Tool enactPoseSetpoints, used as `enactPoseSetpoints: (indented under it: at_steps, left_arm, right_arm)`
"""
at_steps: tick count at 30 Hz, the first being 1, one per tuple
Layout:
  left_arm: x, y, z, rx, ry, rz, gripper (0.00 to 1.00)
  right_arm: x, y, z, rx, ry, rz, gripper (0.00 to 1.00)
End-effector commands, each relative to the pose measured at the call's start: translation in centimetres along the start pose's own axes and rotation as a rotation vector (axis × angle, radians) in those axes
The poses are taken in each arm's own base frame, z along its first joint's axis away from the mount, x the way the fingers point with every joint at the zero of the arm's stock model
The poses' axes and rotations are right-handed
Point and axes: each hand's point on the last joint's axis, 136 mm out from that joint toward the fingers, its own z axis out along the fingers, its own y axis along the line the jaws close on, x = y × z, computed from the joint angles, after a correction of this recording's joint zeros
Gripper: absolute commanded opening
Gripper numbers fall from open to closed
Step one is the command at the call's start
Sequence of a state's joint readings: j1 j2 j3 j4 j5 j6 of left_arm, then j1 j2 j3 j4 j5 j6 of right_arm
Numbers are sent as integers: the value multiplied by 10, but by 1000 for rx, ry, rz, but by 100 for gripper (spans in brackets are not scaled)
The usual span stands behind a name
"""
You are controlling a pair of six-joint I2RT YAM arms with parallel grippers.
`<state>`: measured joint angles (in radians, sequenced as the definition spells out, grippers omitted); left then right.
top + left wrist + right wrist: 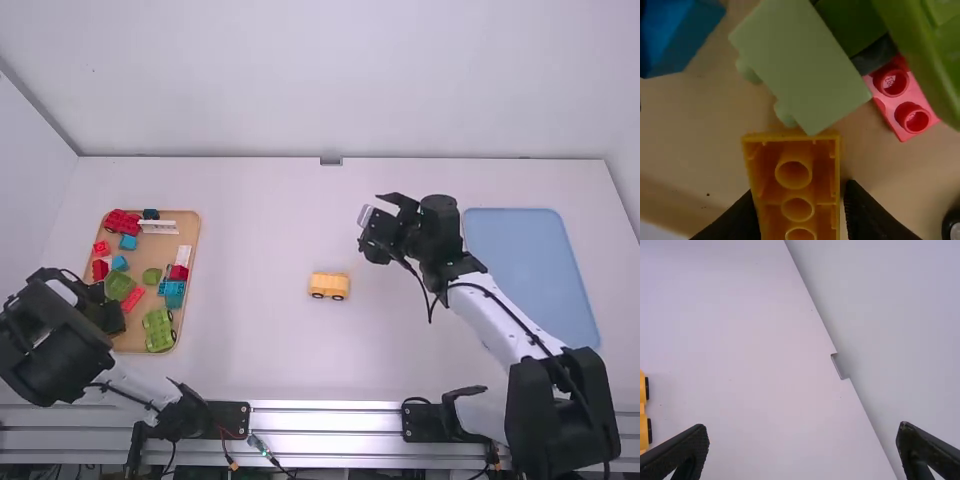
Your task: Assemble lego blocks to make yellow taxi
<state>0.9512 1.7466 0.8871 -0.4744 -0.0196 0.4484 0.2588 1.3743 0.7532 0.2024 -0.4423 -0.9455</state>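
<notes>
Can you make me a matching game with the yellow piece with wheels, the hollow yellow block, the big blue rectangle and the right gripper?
1. yellow piece with wheels
2. hollow yellow block
3. big blue rectangle
4. right gripper

A. at the right side of the white table
B. open and empty
C. on the table between the two arms
D. between the left gripper's fingers

Pairs: 1-C, 2-D, 3-A, 4-B

on the table [255,225], a tray [190,224] lies at the left and a flat mat [510,250] at the right, with a small vehicle base [329,286] between them. loose blocks [171,288] lie in the tray, a long block [158,227] towards its far end and a wheeled block [157,330] at its near right.
</notes>
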Motion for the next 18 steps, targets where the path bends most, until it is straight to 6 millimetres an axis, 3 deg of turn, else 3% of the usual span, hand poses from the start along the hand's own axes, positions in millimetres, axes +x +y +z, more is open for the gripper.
enactPoseSetpoints:
  at_steps: [1, 6, 9, 14, 18]
  left_arm:
    - [8, -5, 9, 18, 38, -9, 31]
    - [1, -4, -4, 40, 53, -11, 10]
    - [-6, -16, -19, 126, 56, -11, 2]
    - [-33, -47, -60, 347, -12, -10, 2]
    - [-62, -76, -85, 448, -167, 108, 2]
  right_arm:
    - [-13, -12, -2, 22, -27, -13, 99]
    - [-14, -12, -2, 24, -30, -15, 99]
    - [-16, -11, -2, 19, -38, -16, 99]
    - [-27, -15, -3, 19, -97, 66, 99]
    - [-32, -20, -4, 38, -119, 114, 99]
